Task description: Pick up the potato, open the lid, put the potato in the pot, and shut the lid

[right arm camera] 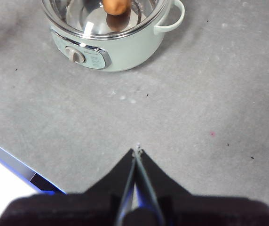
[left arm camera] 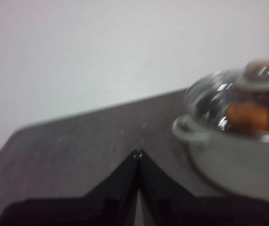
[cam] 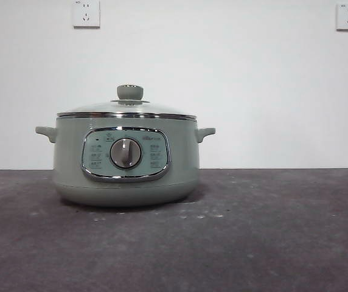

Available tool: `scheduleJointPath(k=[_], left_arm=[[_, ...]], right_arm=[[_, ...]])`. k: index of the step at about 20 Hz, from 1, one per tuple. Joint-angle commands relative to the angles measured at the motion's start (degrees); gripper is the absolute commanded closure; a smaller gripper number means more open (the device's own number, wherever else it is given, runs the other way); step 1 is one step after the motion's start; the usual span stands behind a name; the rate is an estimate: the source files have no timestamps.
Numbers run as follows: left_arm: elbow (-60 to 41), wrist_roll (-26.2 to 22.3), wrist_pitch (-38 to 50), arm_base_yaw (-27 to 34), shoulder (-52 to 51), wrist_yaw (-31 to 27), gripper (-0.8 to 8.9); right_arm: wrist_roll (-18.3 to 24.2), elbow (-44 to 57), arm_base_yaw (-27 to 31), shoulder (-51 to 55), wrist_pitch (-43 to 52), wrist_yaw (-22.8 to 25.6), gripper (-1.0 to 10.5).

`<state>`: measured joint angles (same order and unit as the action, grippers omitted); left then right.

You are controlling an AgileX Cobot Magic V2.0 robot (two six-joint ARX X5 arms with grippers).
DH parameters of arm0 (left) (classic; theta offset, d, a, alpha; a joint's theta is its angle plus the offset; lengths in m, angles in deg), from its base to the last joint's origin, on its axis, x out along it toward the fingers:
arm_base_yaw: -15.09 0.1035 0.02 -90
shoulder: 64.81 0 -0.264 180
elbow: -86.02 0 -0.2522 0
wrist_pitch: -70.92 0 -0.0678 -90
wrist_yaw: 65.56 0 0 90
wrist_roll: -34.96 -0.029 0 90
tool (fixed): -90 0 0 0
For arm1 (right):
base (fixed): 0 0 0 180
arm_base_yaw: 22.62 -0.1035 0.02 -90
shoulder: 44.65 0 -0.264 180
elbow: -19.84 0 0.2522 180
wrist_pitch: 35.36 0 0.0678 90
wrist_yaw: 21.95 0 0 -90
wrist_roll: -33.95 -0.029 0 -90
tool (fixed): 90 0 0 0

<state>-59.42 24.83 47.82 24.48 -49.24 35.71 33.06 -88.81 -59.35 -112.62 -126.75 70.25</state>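
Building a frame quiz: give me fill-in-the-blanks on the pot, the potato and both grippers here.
1. The lid sits ____ the pot.
2. The potato lies ____ the pot.
3. The left gripper has its jaws ____.
4. The right gripper holds ____.

Missing words: on; inside; shut; nothing

My table (cam: 271, 243) is a dark grey, matte, mottled surface. Only the pot (cam: 125, 167) stands directly on it, upright, near the far edge by the wall. A few pale specks (cam: 201, 216) lie on the surface just in front of it.
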Motion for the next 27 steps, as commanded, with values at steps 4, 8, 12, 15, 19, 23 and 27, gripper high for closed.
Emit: scheduleJointPath(k=[4,8,12,15,19,23,27], left_arm=[[-13.8,6.3,3.0,0.0,-10.0,-7.3,8.17],[-19.0,9.6,3.0,-0.2,-14.8,-9.5,8.16],[-20.4,11.3,-0.3,-1.6,-15.4,-9.9,8.16],[-20.3,11.4,-0.1,-1.8,-15.3,-9.4,8.16],[-20.3,11.4,-0.1,-1.8,-14.6,-9.4,8.16],[-20.3,11.4,-0.1,-1.8,-14.6,-9.4,8.16],[-20.3,11.4,-0.1,-1.8,-14.6,-9.4,8.16]], right_arm=[[-0.6,0.4,0.0,-0.1,-1.6,0.4,9.5],[-0.6,0.4,0.0,-0.1,-1.6,0.4,9.5],[-0.6,0.4,0.0,-0.1,-1.6,0.5,9.5],[-0.6,0.4,0.0,-0.1,-1.6,0.4,9.5],[-0.6,0.4,0.0,-0.1,-1.6,0.4,9.5],[-0.6,0.4,0.0,-0.1,-1.6,0.4,9.5],[-0.4,0.4,0.0,-0.1,-1.6,0.6,9.5]])
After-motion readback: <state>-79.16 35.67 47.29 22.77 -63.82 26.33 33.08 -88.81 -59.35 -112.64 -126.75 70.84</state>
